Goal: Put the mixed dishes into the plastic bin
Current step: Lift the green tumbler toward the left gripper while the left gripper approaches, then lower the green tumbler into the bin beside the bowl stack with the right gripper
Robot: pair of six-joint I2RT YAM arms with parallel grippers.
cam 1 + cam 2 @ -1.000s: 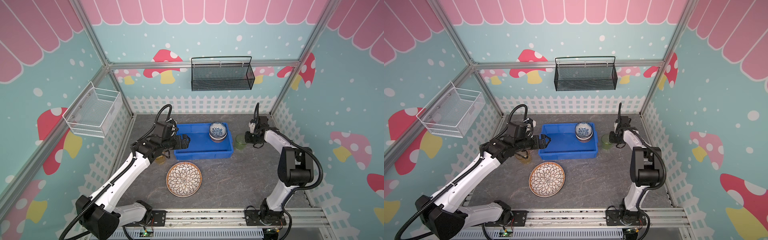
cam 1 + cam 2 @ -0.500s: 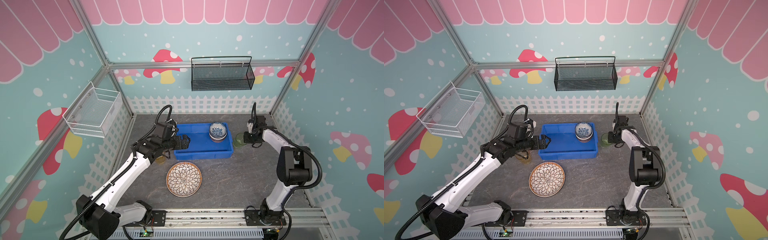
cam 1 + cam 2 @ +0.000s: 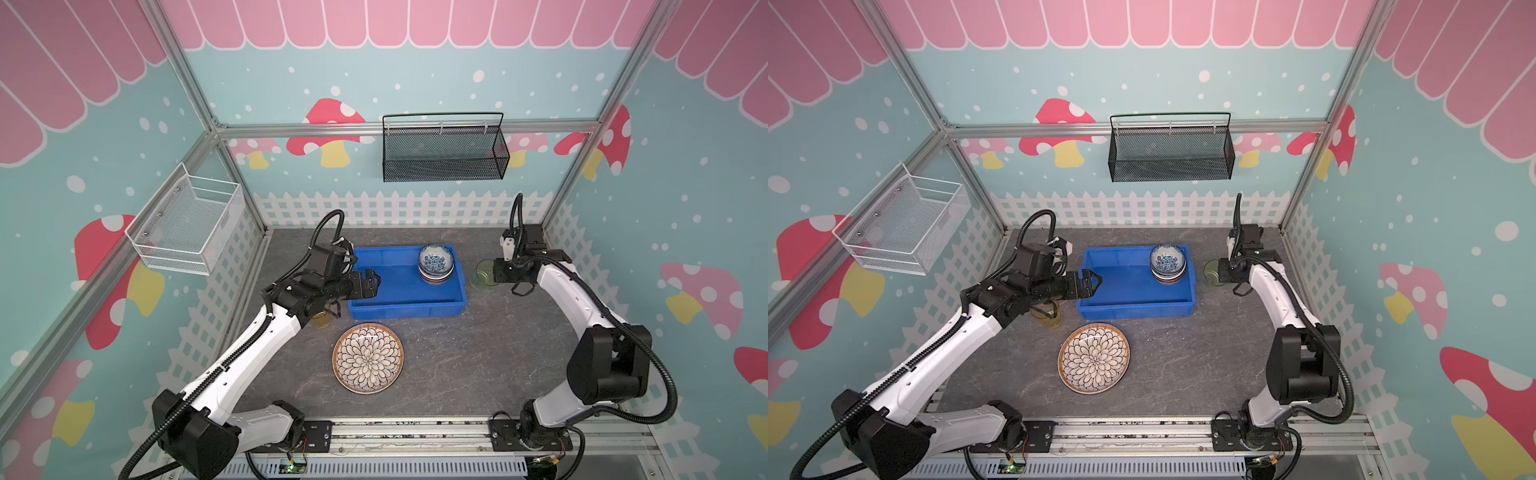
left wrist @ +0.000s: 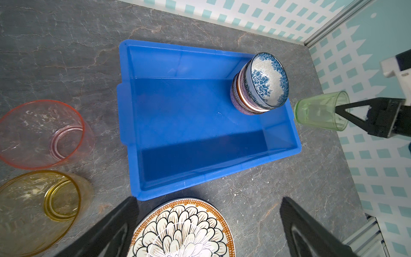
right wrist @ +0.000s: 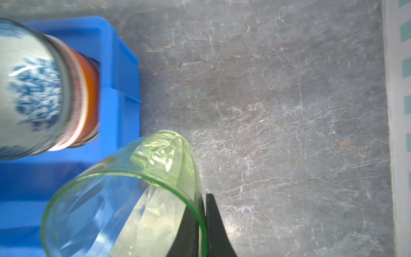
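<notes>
Three cups and one plate sit outside the plastic bin (image 3: pixel 405 311). Only the stack of small patterned bowls (image 3: pixel 435 264) is in it, standing in its far right corner. The step in hand is the pickup of the green cup (image 3: pixel 482 273), which is just right of the bin, close to its right wall. The right gripper (image 5: pixel 202 207) is clenched on that cup's rim, with one finger inside the wall and one outside, as the right wrist view shows. The cup's base has most likely left the table (image 3: pixel 478 353).

The left gripper (image 3: pixel 372 282) is spread wide and holds nothing, hovering over the bin's left edge. The amber cup (image 4: pixel 37 209) and the pink cup (image 4: pixel 42 133) stand side by side left of the bin. The petal-pattern plate (image 3: pixel 368 358) lies flat on the table just in front of the bin's near wall.

The next move likely calls for a lift high enough to clear the bin's lipped rim and a short carry leftward. The cup would then be set down on the bare blue floor, away from the bowl stack. A rim pinch on a thin, smooth wall may let the cup swing or slip, so a slow carry seems wise.
</notes>
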